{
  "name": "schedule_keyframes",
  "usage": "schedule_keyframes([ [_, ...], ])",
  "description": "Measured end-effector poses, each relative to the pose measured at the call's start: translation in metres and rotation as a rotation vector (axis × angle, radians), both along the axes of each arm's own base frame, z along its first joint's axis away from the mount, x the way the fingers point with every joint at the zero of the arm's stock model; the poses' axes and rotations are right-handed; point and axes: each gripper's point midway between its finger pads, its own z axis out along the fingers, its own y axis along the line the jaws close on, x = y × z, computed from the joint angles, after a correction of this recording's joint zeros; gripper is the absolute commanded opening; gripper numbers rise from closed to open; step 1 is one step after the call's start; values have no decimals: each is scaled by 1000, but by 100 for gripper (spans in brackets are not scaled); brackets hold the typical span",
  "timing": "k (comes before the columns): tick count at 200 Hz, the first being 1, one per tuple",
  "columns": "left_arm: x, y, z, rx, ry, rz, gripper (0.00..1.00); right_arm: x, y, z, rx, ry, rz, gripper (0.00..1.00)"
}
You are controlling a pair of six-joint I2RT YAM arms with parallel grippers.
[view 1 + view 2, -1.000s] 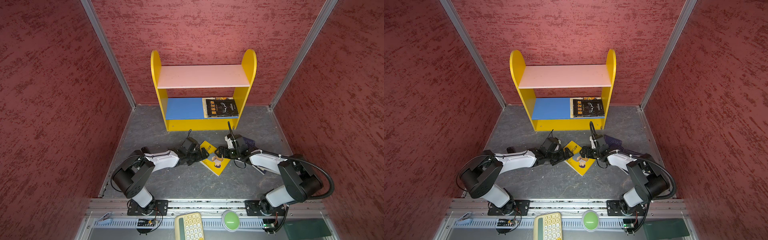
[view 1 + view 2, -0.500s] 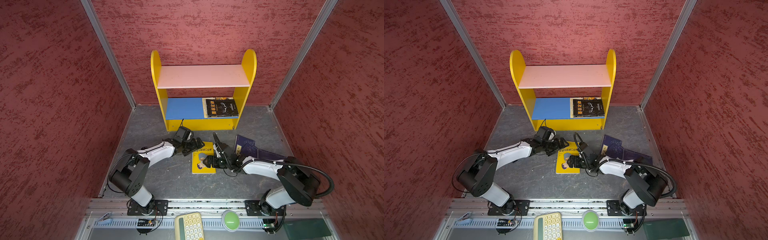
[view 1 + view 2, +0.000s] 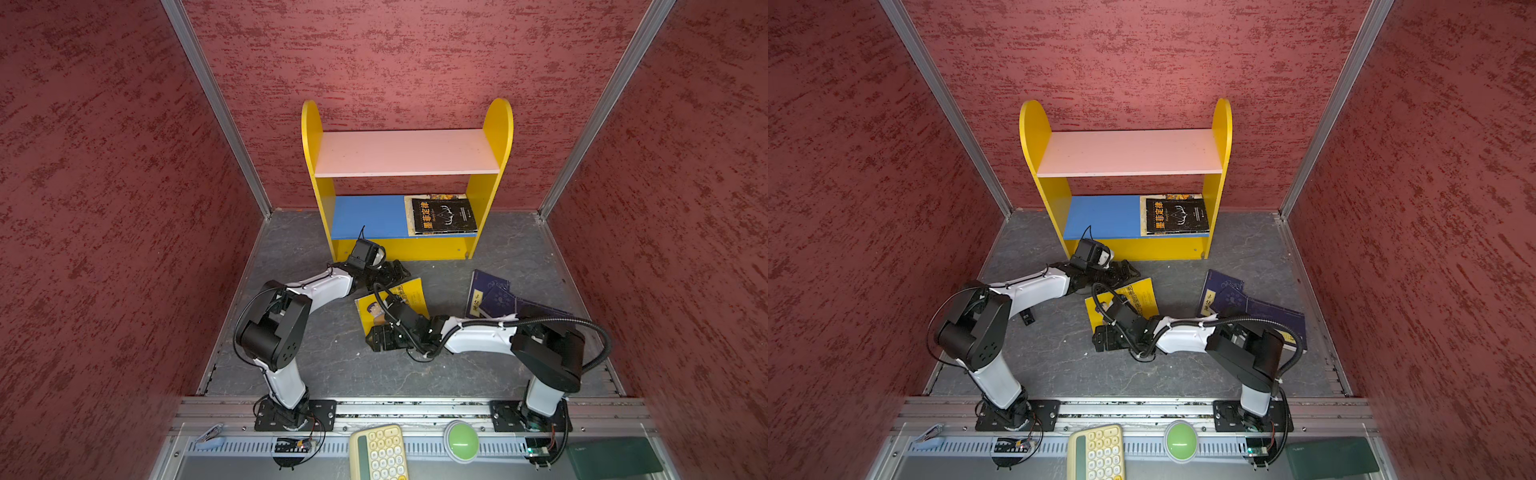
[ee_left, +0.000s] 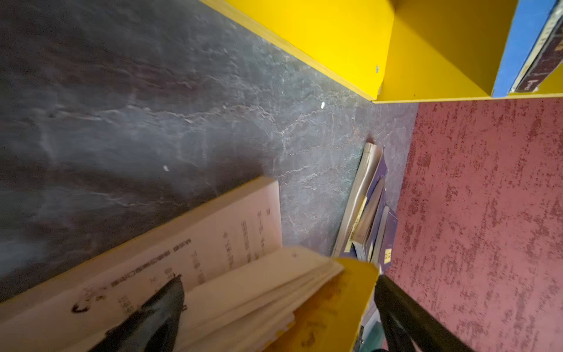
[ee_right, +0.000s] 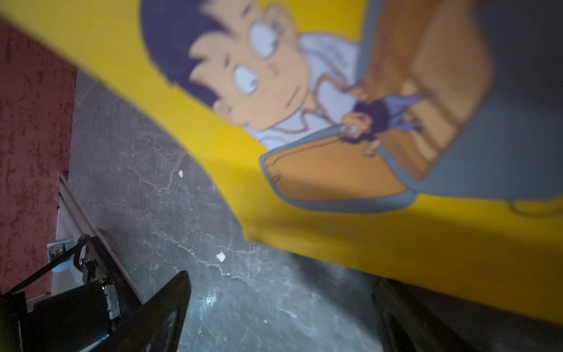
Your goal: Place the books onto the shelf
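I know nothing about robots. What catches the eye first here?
A yellow shelf stands against the red back wall, a black book lying on its blue lower board. In front, a left arm and a right arm meet at a yellow cartoon book, navy books lying on the grey floor nearby.

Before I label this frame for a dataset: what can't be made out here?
- Bottom book, under the black book on the shelf: only a strip shows in both top views.
- Navy books: count unclear; the right arm overlaps the pile in both top views.
- Yellow book: cover blurred, cut off by the right wrist view's edges.
- Left gripper: blurred in the left wrist view; contact with pages unclear.
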Motion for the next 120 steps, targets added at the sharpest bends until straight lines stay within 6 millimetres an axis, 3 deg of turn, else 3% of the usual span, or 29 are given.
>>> schedule_keyframes([
  [25, -9, -5, -3, -15, 40, -32, 97, -15, 4, -1, -20, -4, 29, 94],
  [63, -4, 15, 9, -35, 42, 6, 97, -7, -13, 14, -46, -54, -28, 97],
  [120, 0, 75, 96, -53, -166, 124, 98, 24, -49, 84, -2, -222, -187, 99],
])
